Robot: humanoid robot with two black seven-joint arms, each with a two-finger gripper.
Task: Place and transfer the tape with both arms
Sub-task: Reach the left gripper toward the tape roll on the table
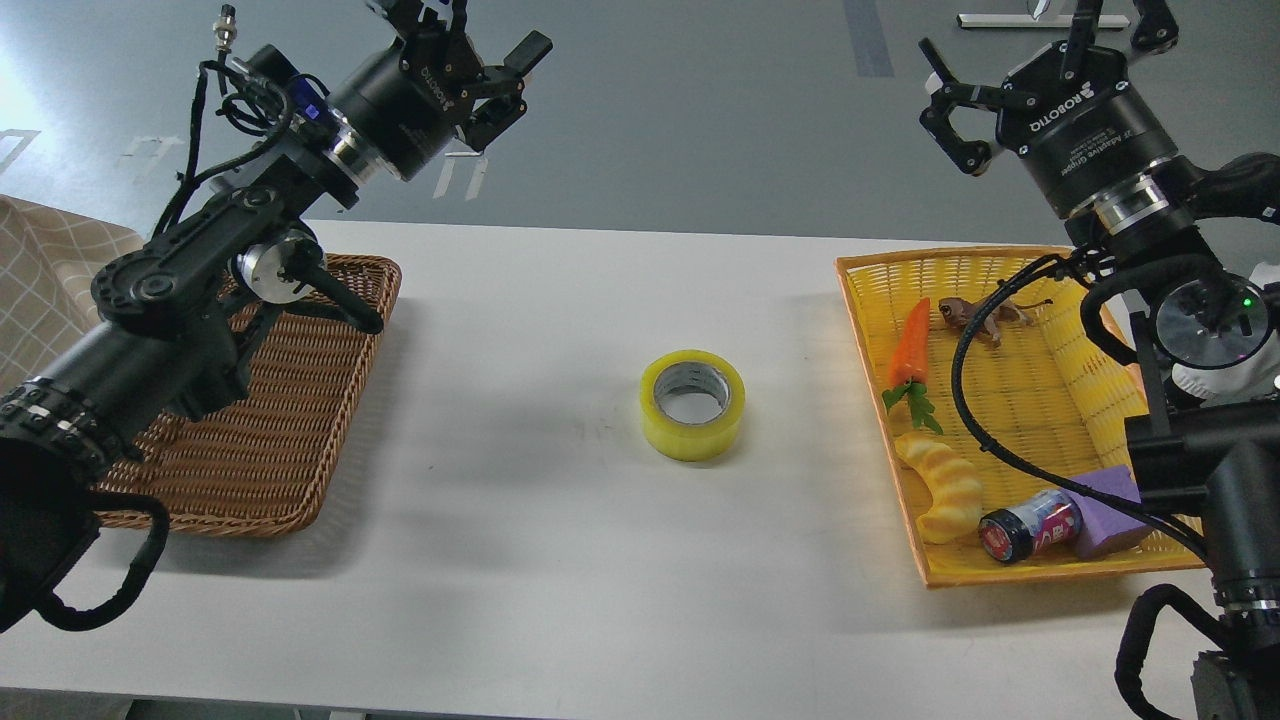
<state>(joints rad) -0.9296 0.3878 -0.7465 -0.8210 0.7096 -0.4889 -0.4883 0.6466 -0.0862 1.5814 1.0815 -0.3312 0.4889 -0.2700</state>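
One tape [692,404] roll lies flat on the desk [520,560], midway between both baskets. You should find it light, stiff and glossy-slick; pinch across wall and core. Your left gripper [497,75] and right gripper [955,115] hang spread, empty.

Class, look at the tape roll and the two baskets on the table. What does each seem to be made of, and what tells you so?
The tape: glossy, see-through yellow plastic film wound on a pale core, likely cardboard; it shines in the light.
The brown basket: woven wicker or rattan, matt; its strands show plainly.
The yellow basket: probably moulded plastic in a lattice weave, judging by its even, bright colour.
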